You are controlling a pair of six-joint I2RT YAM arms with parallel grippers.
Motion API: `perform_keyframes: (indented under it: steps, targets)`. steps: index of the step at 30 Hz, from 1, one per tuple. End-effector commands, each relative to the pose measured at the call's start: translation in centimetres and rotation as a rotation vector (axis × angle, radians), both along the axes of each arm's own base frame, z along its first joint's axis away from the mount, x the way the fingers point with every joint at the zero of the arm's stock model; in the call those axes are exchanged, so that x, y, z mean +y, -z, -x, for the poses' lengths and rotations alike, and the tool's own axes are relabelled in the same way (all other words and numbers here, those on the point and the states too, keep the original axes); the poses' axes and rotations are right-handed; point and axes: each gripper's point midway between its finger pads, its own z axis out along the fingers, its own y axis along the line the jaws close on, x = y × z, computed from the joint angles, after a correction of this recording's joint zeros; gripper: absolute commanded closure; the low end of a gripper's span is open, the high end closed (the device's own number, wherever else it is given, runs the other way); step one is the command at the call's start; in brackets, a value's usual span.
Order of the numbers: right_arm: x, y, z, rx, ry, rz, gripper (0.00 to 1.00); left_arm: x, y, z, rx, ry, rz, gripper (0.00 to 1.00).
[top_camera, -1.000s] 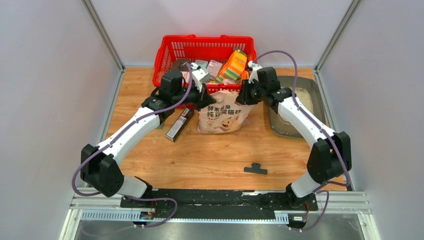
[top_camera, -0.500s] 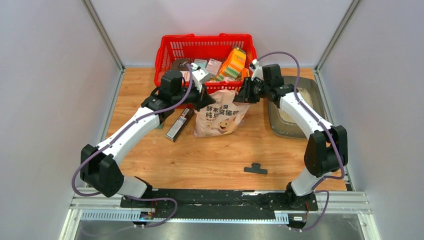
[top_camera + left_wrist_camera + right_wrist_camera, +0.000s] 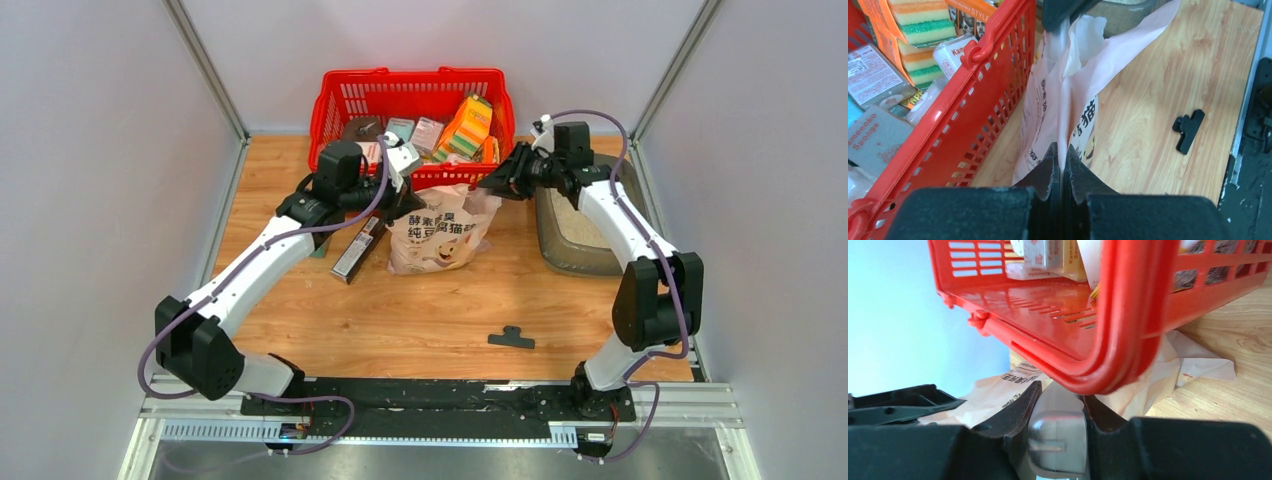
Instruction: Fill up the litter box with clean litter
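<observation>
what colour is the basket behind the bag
Bright red basket, with slotted sides; shows best in the top external view.

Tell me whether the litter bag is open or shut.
Open. In the left wrist view the bag mouth gapes, with the left gripper pinching one edge. The right gripper holds a clear scoop.

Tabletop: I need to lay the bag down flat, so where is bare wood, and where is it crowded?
Bare: the wide wood in front of the bag, either side of the black clip. Crowded: the back, where basket, bag, dark pack and litter box sit close.
</observation>
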Motion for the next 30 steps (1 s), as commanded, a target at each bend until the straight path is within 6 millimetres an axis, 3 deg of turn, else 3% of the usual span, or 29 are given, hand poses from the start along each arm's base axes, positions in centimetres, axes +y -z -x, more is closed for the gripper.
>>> perform_keyframes:
  steps: [1,5,12,14,15,16,30]
  targets:
    - [-0.9,-4.4,-0.5,-0.04,0.022,-0.143,1.0,0.3,-6.2,0.8,-0.252,0.069,0.016,1.0]
    - [-1.4,-5.5,-0.6,-0.037,-0.001,-0.226,1.0,1.0,-5.7,1.4,-0.279,0.094,-0.041,1.0]
    - [-3.8,-4.2,-0.4,0.031,-0.002,-0.324,1.0,1.8,-5.3,1.2,-0.332,0.109,-0.121,1.0]
    - [-3.6,-3.9,0.3,0.041,-0.03,-0.353,1.0,1.9,-5.2,1.1,-0.342,0.112,-0.133,1.0]
    - [-5.4,-3.9,-0.3,0.033,0.012,-0.359,1.0,1.9,-5.3,1.1,-0.353,0.116,-0.137,1.0]
    - [-5.7,-3.7,-0.3,0.034,0.018,-0.367,1.0,1.9,-5.3,1.0,-0.356,0.113,-0.142,1.0]
    - [-9.4,-6.0,1.4,-0.066,0.011,-0.441,1.0,2.1,-5.1,0.9,-0.392,0.129,-0.171,1.0]
